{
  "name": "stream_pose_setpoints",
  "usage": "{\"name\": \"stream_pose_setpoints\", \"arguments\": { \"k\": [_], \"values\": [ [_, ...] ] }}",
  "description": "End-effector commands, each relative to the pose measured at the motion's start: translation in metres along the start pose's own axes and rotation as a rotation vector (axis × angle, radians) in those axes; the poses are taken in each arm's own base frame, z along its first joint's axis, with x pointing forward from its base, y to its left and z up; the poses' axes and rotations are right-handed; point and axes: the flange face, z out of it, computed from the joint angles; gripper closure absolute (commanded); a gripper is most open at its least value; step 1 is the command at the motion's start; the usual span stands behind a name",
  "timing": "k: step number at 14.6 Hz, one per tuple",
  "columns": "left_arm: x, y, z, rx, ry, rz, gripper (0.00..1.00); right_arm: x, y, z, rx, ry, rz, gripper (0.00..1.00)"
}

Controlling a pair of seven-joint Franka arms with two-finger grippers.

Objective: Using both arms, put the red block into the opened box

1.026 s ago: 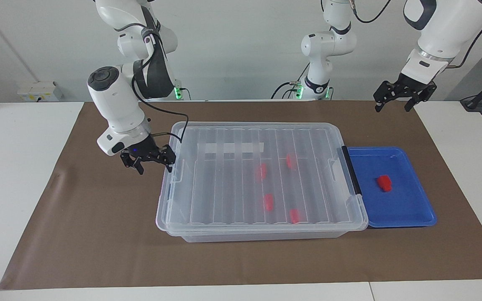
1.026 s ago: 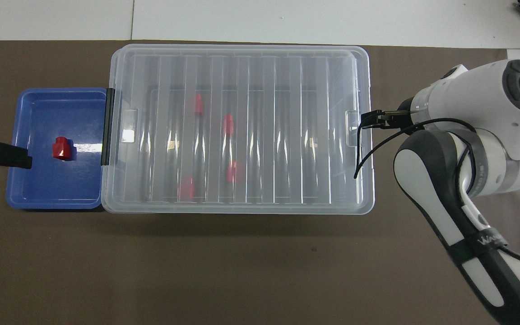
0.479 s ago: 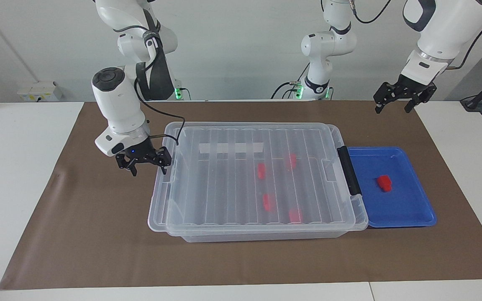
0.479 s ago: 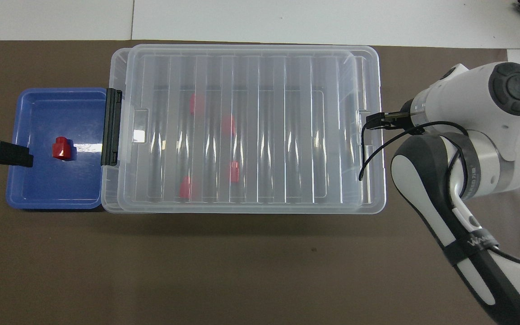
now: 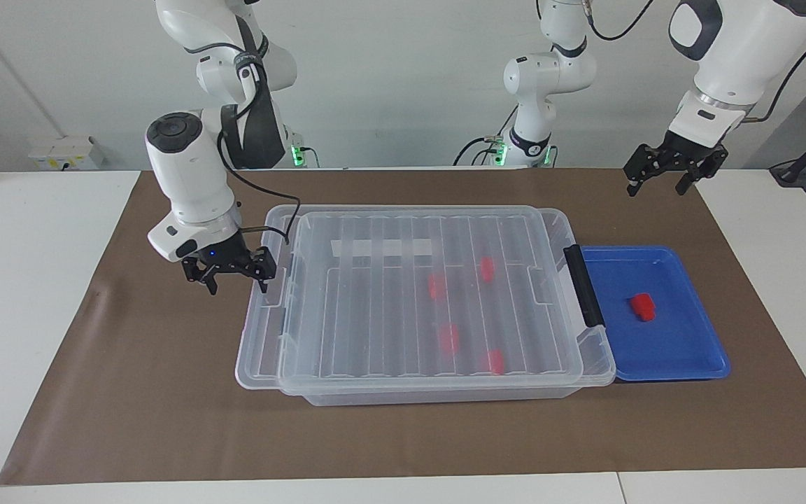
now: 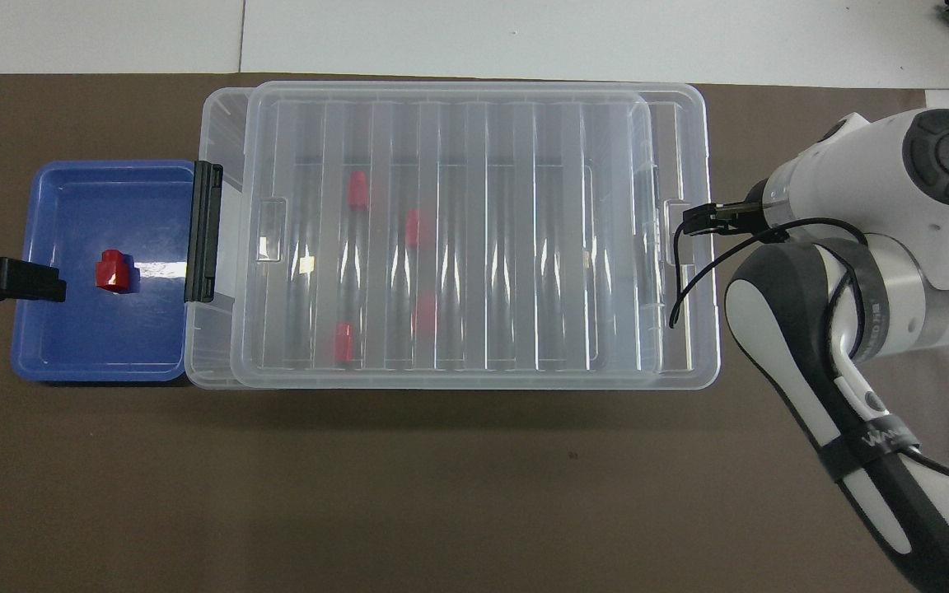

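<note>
A brown mat (image 5: 165,392) covers most of a white table (image 5: 25,315). At its centre sits the box (image 5: 445,395), one large clear bin, with its ribbed lid (image 5: 375,329) lying on top but offset toward the right arm's end, overhanging that end of the bin and leaving a narrow strip of the bin uncovered beside the black latch (image 5: 582,285).

Two white arms work here. The right arm (image 5: 189,175) reaches down at about nine o'clock of the box in the facing view; the right gripper (image 5: 229,269) sits at the lid's overhanging end, fingers spread, and whether it actually touches the lid's edge cannot be told. The left arm (image 5: 732,56) waits, with the left gripper (image 5: 674,164) raised near one o'clock of the blue tray (image 5: 697,364), fingers also spread and holding nothing.

One shallow blue tray touches the box's latch end, at three o'clock of the box in the facing view. In it lies the red block (image 5: 642,306), alone and untouched, near the tray's middle.

Four other red blocks (image 5: 449,337) show through the lid, inside the bin (five red blocks in all).

The step in hand appears to be opening the box by drawing the lid off. The gap looks too narrow yet, so the next move likely calls for more lid travel, then the left gripper descending onto the tray's block.
</note>
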Motion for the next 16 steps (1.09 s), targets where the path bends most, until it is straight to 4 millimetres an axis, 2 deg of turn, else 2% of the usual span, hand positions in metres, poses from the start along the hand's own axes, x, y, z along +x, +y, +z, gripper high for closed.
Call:
{"name": "stream_pose_setpoints", "arguments": {
  "k": [1, 3, 7, 8, 11, 13, 16],
  "values": [
    [-0.009, -0.004, 0.007, -0.01, 0.052, -0.017, 0.0, 0.004, 0.024, -0.003, -0.03, -0.009, -0.013, 0.0],
    [-0.007, -0.019, 0.016, -0.006, 0.073, -0.044, 0.0, 0.004, 0.039, -0.004, -0.033, -0.011, -0.038, 0.0],
    [-0.002, -0.023, 0.042, -0.003, 0.11, -0.051, 0.0, 0.005, 0.052, -0.003, -0.036, -0.013, -0.055, 0.0],
    [-0.002, -0.033, 0.051, 0.0, 0.118, -0.068, 0.0, 0.005, 0.057, -0.003, -0.037, -0.013, -0.049, 0.0],
    [0.006, -0.041, 0.076, 0.002, 0.13, -0.074, 0.0, 0.005, 0.07, -0.003, -0.039, -0.015, -0.078, 0.0],
    [0.011, -0.057, 0.093, 0.006, 0.121, -0.057, 0.0, 0.005, 0.082, -0.003, -0.041, -0.016, -0.091, 0.0],
    [0.019, -0.061, 0.134, 0.002, 0.117, -0.057, 0.0, 0.005, 0.093, -0.003, -0.043, -0.016, -0.091, 0.0]
  ]
}}
